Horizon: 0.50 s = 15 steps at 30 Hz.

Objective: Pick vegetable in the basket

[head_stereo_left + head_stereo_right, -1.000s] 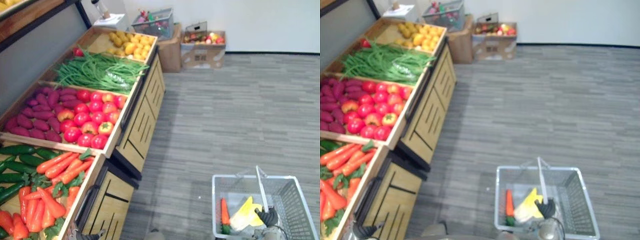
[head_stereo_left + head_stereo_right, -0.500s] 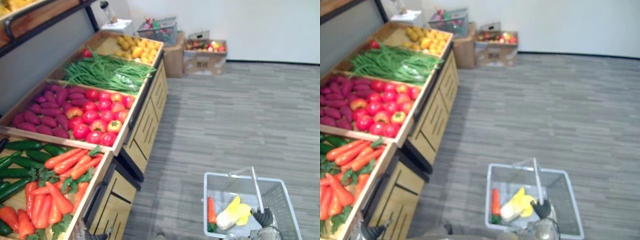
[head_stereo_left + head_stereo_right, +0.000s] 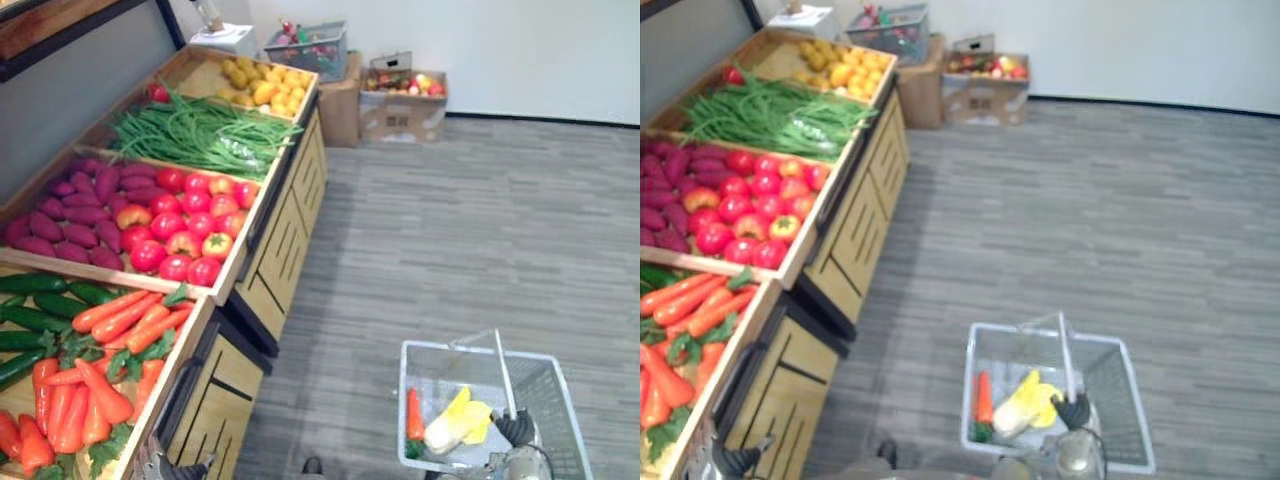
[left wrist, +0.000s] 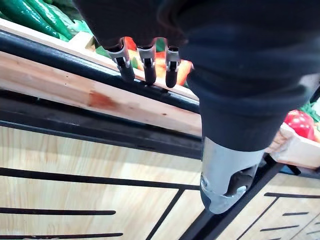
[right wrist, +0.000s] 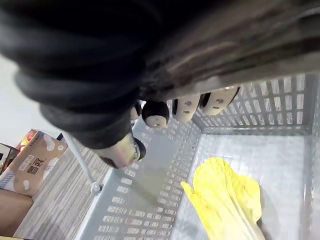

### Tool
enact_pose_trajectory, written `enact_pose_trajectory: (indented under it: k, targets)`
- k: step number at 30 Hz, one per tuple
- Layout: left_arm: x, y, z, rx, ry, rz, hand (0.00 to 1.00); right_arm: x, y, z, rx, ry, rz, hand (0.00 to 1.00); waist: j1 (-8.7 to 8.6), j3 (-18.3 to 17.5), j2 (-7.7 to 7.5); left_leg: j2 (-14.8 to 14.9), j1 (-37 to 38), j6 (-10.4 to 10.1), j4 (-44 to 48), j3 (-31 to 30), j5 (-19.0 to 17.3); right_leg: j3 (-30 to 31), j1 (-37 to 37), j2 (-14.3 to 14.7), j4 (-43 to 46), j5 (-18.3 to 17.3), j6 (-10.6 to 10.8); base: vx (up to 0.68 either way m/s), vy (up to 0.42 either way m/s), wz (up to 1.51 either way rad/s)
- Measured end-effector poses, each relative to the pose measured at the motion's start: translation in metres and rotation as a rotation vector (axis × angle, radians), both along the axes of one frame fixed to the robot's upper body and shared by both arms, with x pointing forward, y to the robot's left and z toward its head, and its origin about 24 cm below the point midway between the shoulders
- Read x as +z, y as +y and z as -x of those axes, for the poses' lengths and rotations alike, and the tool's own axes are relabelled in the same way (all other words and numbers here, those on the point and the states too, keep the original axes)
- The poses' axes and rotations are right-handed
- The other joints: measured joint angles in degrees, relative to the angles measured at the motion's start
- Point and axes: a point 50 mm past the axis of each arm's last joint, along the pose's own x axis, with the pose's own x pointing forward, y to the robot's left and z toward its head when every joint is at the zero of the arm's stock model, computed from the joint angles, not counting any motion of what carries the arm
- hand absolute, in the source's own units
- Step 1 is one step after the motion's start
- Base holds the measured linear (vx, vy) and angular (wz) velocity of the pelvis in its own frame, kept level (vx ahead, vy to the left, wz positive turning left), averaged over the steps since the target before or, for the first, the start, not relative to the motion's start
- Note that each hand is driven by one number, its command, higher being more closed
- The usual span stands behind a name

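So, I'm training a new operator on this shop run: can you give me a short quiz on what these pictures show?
1. True or false: the right hand grips the basket's handle.
2. What lies in the basket beside the carrot? A cucumber, B cabbage, C tomato.
3. Fill in: the left hand hangs by the crate of ___.
Key: 1 true; 2 B; 3 carrots.
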Motion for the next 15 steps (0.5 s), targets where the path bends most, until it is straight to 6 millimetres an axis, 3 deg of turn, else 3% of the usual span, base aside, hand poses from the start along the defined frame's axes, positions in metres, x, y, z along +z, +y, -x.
enact_pose_trajectory:
  k: [2, 3, 5, 6, 9, 10, 15]
  targets:
    - [0.002, 0.007, -0.006, -0.001, -0.002, -0.016, 0.0, 0.0, 0.001, -0.001, 0.004, -0.004, 0.0, 1.0, -0.35, -0.08, -0.05, 0.9, -1.44, -0.15, 1.79, -1.34, 0.55, -1.73, -0.86, -0.02, 2.89, -2.74, -0.64, 0.07, -0.144, 0.55]
    - [0.004, 0.012, -0.013, -0.006, -0.011, -0.014, 0.0, 0.001, -0.001, -0.001, -0.002, -0.009, 0.004, 1.0, -1.31, -0.03, -0.24, 0.55, -4.11, 0.3, 4.95, -2.43, 1.12, -4.13, -0.85, -0.68, 3.66, -4.45, -1.18, 0.06, -0.122, 0.79]
    - [0.005, 0.014, -0.026, -0.005, -0.023, 0.025, 0.0, 0.002, -0.005, 0.001, -0.021, -0.013, 0.01, 1.0, -2.34, 0.49, -1.39, -0.71, -8.11, 2.49, 9.89, 0.55, 4.5, -7.11, 0.36, -1.77, 2.87, -4.29, -1.44, 0.02, -0.103, 0.81]
    - [0.002, 0.011, -0.027, -0.013, -0.004, 0.059, 0.0, 0.003, -0.007, 0.002, -0.028, -0.016, 0.013, 1.0, -2.6, 0.48, -1.35, -0.7, -8.38, 2.63, 10.1, 1.72, 5.33, -8.21, 1.33, -1.81, 2.15, -4.26, -1.46, 0.03, -0.128, 0.75]
    - [-0.023, -0.019, -0.017, -0.084, 0.149, 0.21, 0.0, 0.001, -0.012, 0.011, -0.048, 0.004, 0.021, 1.0, -2.82, 0.66, -1.51, -0.44, -7.7, 2.79, 9.47, 2.93, 7.24, -11.57, 5.01, -1.18, -0.21, -4.2, -1.51, 0.05, -0.08, 0.52]
    - [-0.033, -0.039, -0.007, -0.091, 0.2, 0.279, 0.0, 0.001, -0.012, 0.011, -0.047, 0.003, 0.024, 1.0, -2.83, 0.63, -1.58, -0.49, -7.56, 2.36, 8.42, 2.84, 8.28, -12.46, 5.46, -0.84, -1.05, -4.19, -1.52, 0.04, -0.08, 0.25]
    - [-0.039, -0.047, 0.007, -0.083, 0.257, 0.321, 0.0, 0.005, -0.012, -0.001, -0.033, -0.025, 0.028, 1.0, -1.95, 0.9, -1.17, -0.54, -7.41, 2.42, 4.75, 2.64, 10.78, -13.05, 6.38, 0.71, -5.31, -1.66, -2.33, 0.04, -0.037, 0.09]
